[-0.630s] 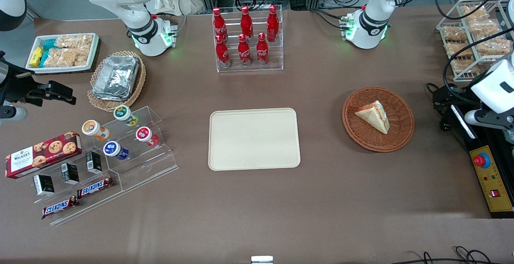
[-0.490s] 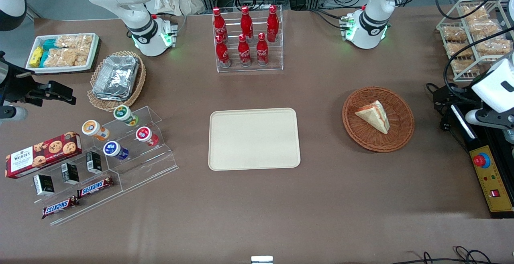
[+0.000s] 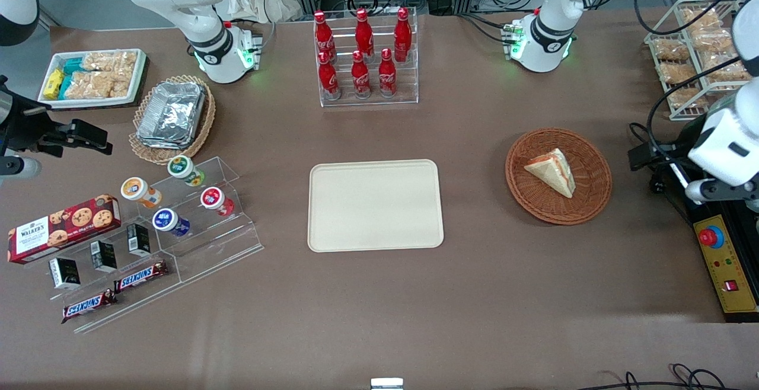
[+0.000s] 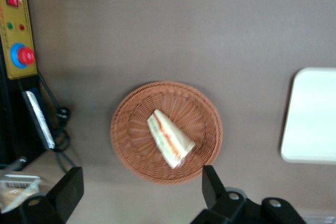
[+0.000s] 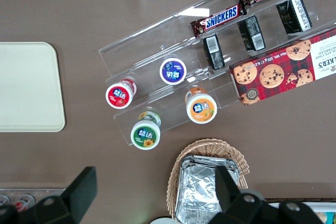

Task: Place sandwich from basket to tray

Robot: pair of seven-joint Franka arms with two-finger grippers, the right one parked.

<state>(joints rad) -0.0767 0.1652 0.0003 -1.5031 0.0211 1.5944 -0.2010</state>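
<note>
The sandwich [image 3: 553, 171] [image 4: 169, 138], a white-bread wedge with orange and green filling, lies in the round reddish-brown basket [image 3: 595, 199] [image 4: 129, 141]. The cream tray [image 3: 375, 205] [image 4: 312, 114] lies flat at the table's middle with nothing on it. My left gripper [image 3: 644, 156] [image 4: 139, 192] hangs above the table just beside the basket, toward the working arm's end. Its fingers [image 4: 68, 192] stand wide apart and hold nothing, so it is open. In the wrist view the basket and sandwich lie just ahead of the fingertips.
A yellow control box with a red stop button [image 3: 724, 265] [image 4: 20, 56] and black cables [image 3: 655, 185] lie under the working arm. A wire rack of snack bags [image 3: 694, 52] stands farther from the front camera. A cola bottle rack [image 3: 363, 58] stands past the tray.
The left arm's wrist has shifted a little toward the basket, and the gripper with it. Sandwich, basket and tray have not moved.
</note>
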